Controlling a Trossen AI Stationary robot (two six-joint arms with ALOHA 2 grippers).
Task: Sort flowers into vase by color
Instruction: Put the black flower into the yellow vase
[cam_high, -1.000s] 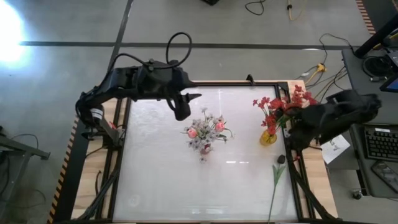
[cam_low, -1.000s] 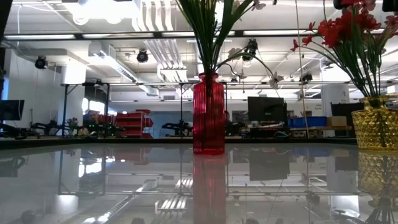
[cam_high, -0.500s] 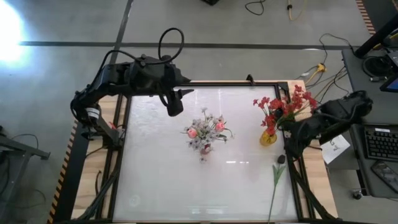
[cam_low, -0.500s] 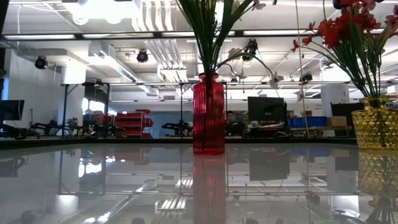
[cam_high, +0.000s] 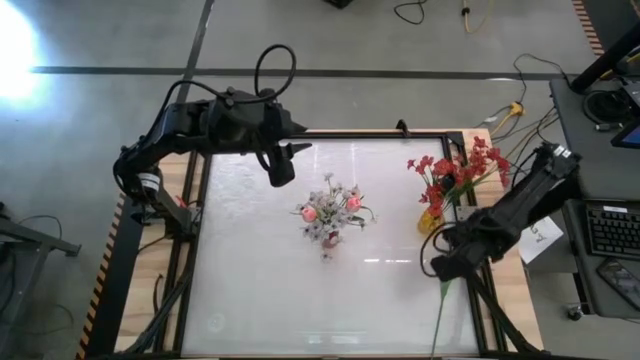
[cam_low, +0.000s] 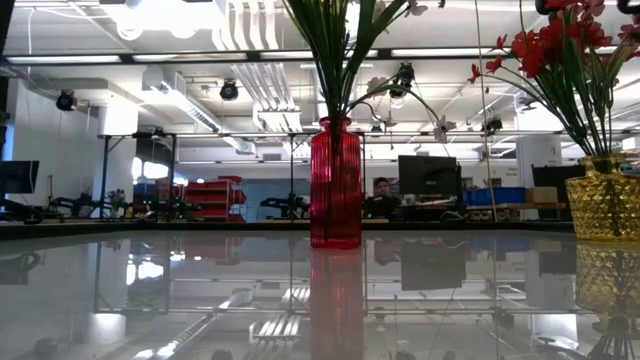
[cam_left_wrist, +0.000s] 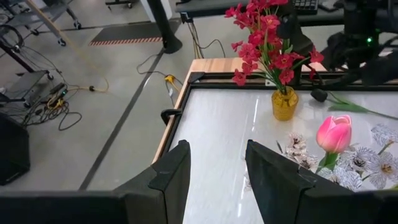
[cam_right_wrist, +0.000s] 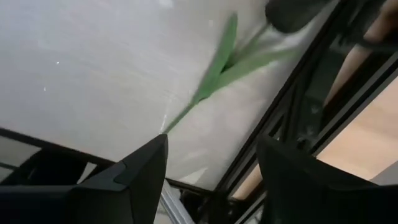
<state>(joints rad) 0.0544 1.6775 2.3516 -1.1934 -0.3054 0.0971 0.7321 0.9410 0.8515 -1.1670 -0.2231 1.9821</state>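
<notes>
A red vase (cam_low: 335, 182) stands near the middle of the white counter (cam_high: 260, 290) and holds pale white sprays (cam_high: 330, 190) together with two pink buds (cam_high: 353, 203) (in the left wrist view only one bud is plain to see). A yellow vase (cam_high: 431, 221) stands close to the counter's right edge, toward the far right corner, and holds the red flowers (cam_high: 455, 168), which fan out above it. One more flower lies flat on the counter along the right edge, toward the near right corner: a long green stem (cam_high: 441, 298) with a dark head (cam_right_wrist: 292, 12) at its far end.

The right gripper (cam_high: 441, 262) hangs over the far end of that lying stem, just beside the yellow vase. In the right wrist view its two fingers (cam_right_wrist: 140, 171) are spread apart with nothing between them, and the green stem and leaves run across the counter beyond them.

The left gripper (cam_high: 279, 170) waits above the far left part of the counter, well apart from the red vase, its fingers also spread and empty.
</notes>
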